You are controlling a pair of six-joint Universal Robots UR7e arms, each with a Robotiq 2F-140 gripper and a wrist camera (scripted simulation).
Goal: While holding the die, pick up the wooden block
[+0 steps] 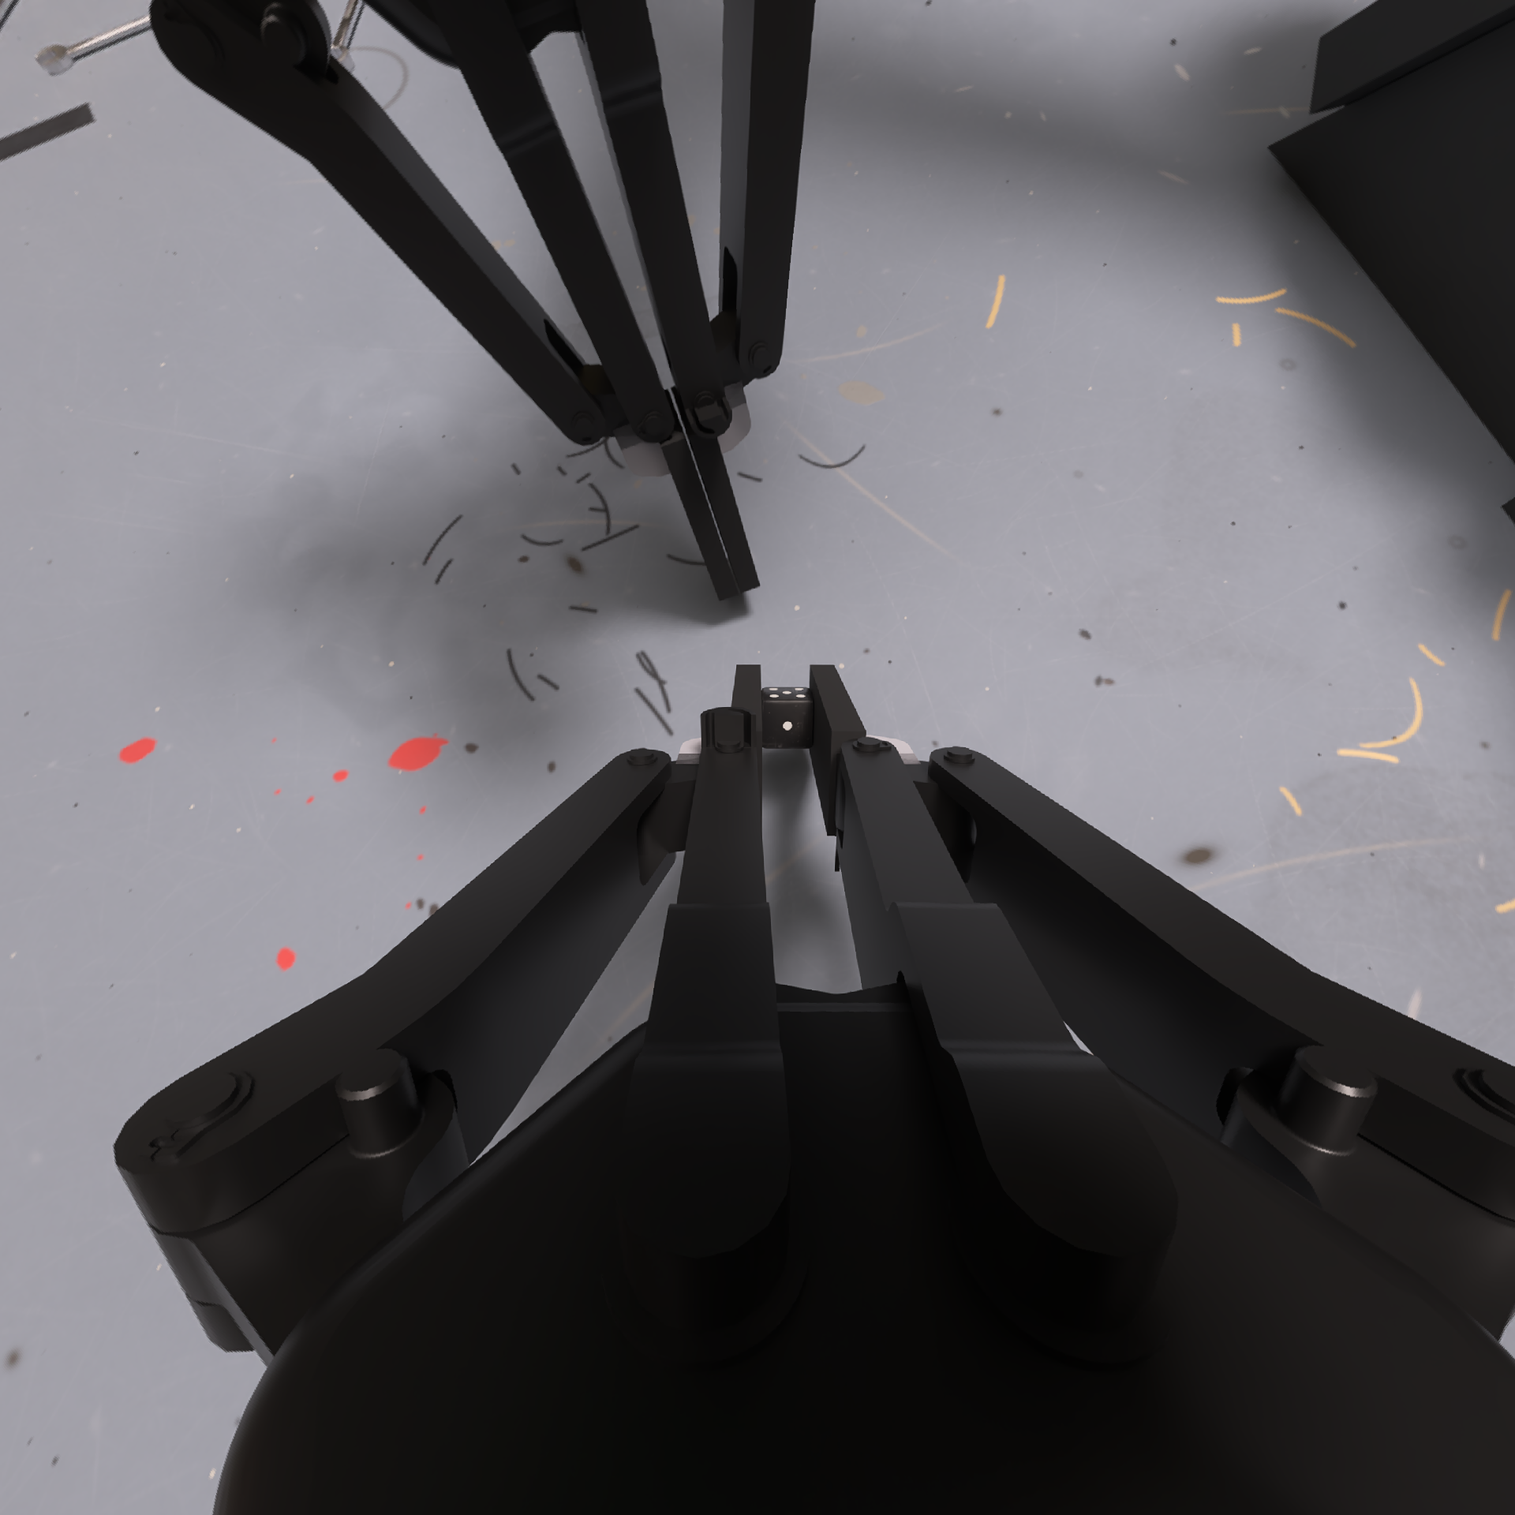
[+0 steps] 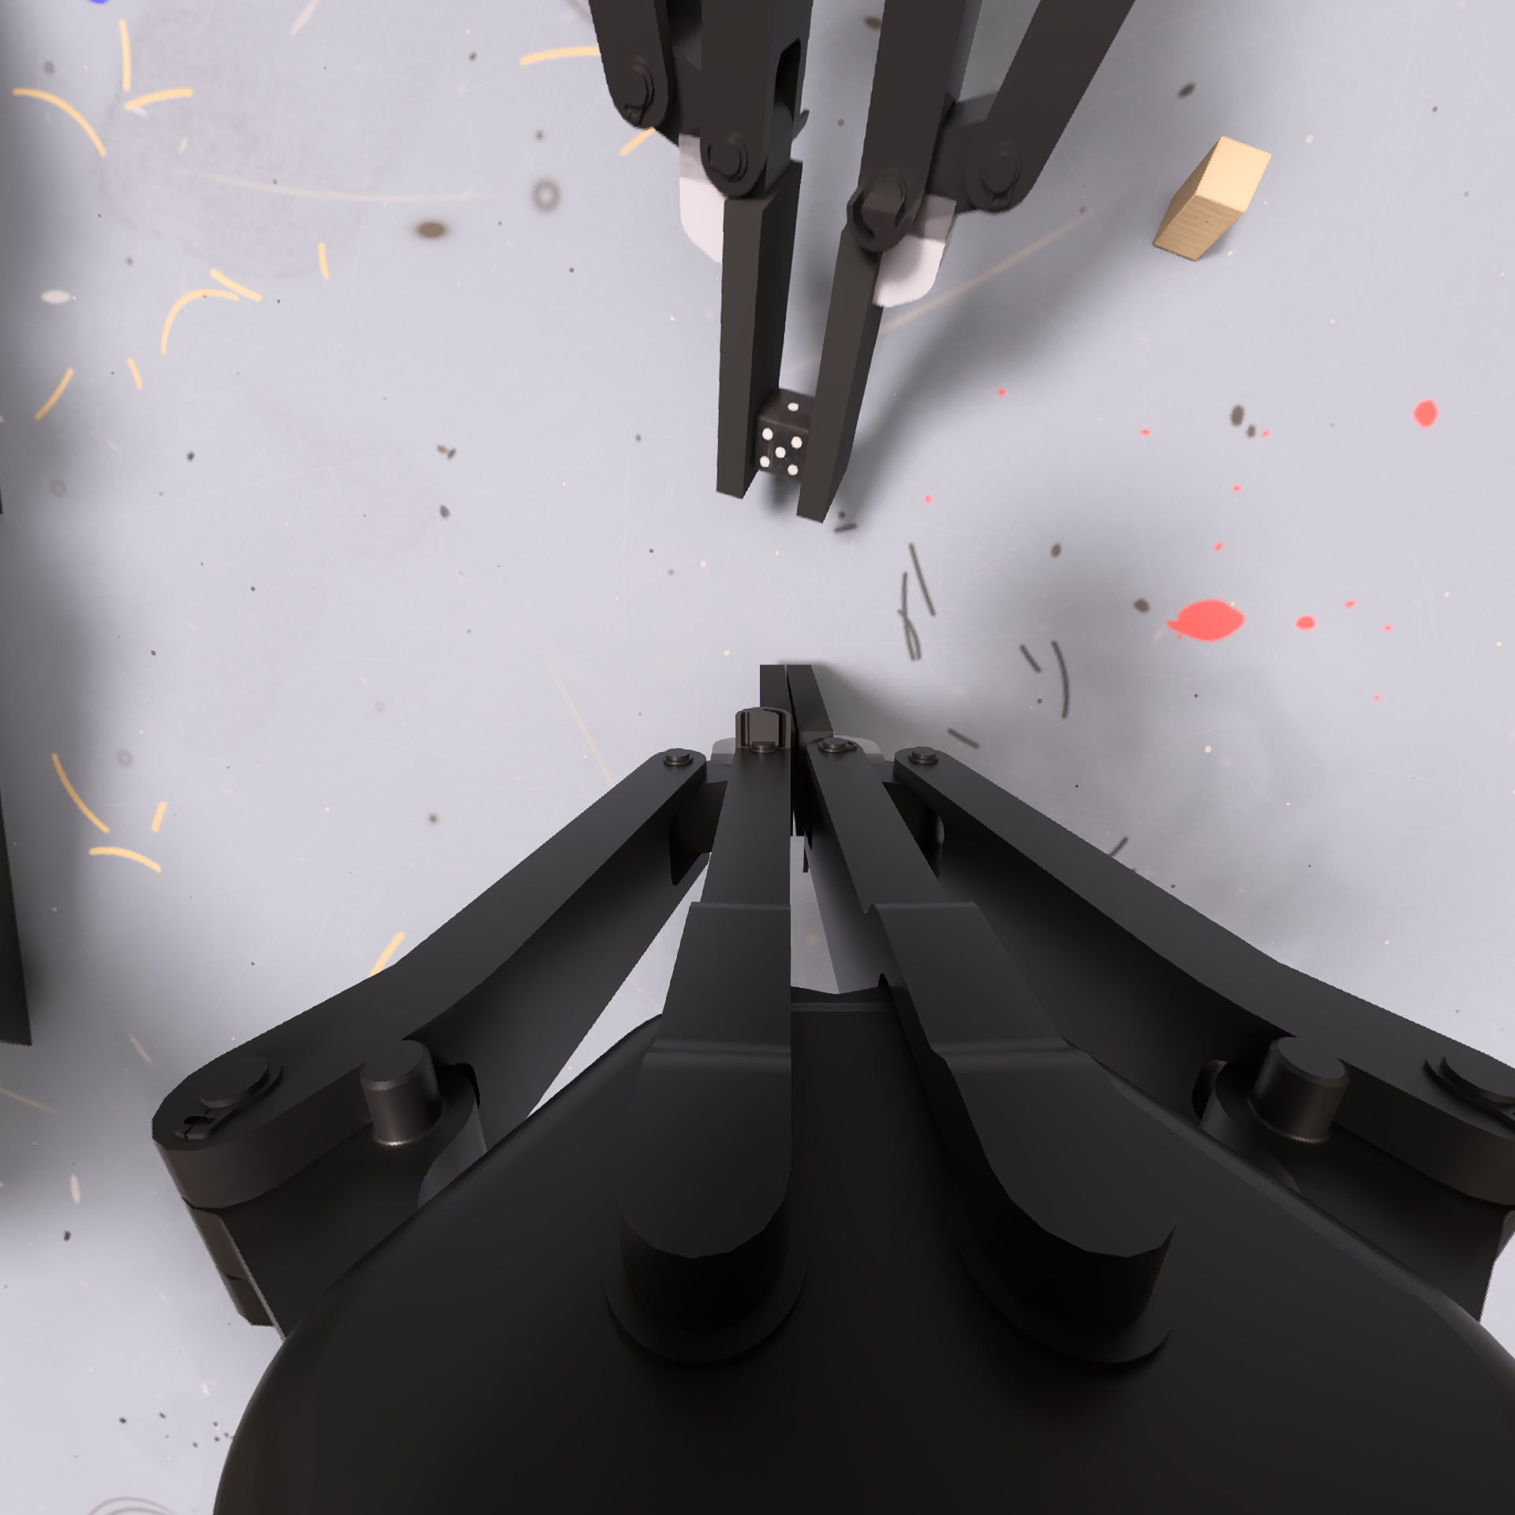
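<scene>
My left gripper is shut on a small black die with white pips, held between its fingertips just above the grey table. The right wrist view shows that gripper from the front, with the die near the fingertips. My right gripper is shut and empty, fingers pressed together; it also shows in the left wrist view, facing the left one with its tips close to the table. The wooden block, light tan, lies on the table at the upper right of the right wrist view, behind the left gripper.
The grey table bears scratches and red and orange paint marks. A dark box-like object stands at the upper right of the left wrist view. A dark edge shows at the left of the right wrist view.
</scene>
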